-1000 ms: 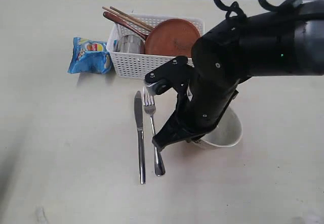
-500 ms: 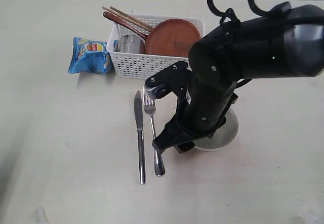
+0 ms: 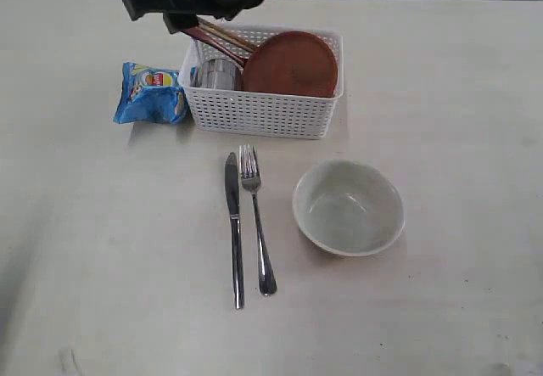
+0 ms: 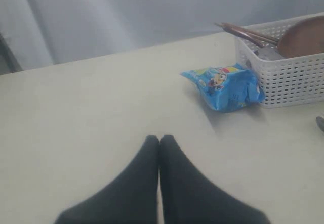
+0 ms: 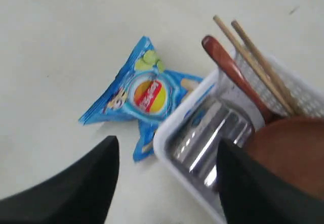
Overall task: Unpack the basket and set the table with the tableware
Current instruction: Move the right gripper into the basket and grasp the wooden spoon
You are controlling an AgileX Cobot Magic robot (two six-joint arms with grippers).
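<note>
Knife [image 3: 235, 232] and fork [image 3: 257, 223] lie parallel, tips toward basket [image 3: 263, 113] (left fingers [image 4: 144, 176] pressed together, right fingers [image 5: 93, 181] spread).

basket [image 3: 263, 113] white, perforated | plate [image 3: 290, 64] brown | bowl [image 3: 348, 208] pale | crisp bag [image 3: 151, 94] blue

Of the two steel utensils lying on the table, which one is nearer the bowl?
The fork: it lies between the knife and the bowl, tines toward the basket, while the knife is on its far side.
</note>
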